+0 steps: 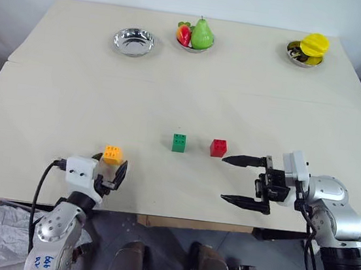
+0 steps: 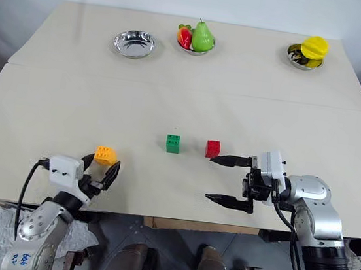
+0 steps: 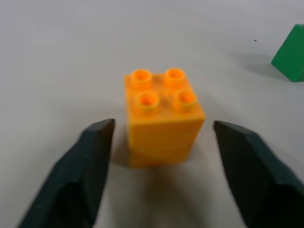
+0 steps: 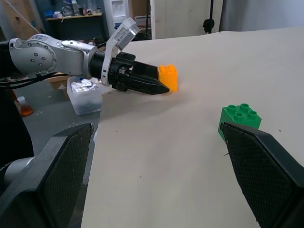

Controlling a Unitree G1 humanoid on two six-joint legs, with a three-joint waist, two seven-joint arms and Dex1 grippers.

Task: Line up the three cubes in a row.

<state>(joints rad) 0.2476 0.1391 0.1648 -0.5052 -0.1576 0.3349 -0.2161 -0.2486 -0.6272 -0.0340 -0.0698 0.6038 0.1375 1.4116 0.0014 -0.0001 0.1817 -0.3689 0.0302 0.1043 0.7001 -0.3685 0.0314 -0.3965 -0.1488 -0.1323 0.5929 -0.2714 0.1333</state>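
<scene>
The orange-yellow cube (image 3: 161, 118) stands studs up near the table's front left, between the fingers (image 3: 90, 161) of my left gripper (image 1: 111, 165). The jaws are open, with a gap showing on each side of the cube. The green cube (image 1: 179, 142) and the red cube (image 1: 218, 147) sit side by side in the middle of the table, a small gap between them. My right gripper (image 1: 229, 178) is open and points left, just right of the red cube and a little nearer the front edge, with nothing between its fingers.
At the back of the table (image 1: 59, 107) stand three steel bowls: an empty one (image 1: 134, 41), one with a green pear and a red fruit (image 1: 196, 37), and one with yellow fruit (image 1: 307, 50). The table's front edge runs on the near side of both grippers.
</scene>
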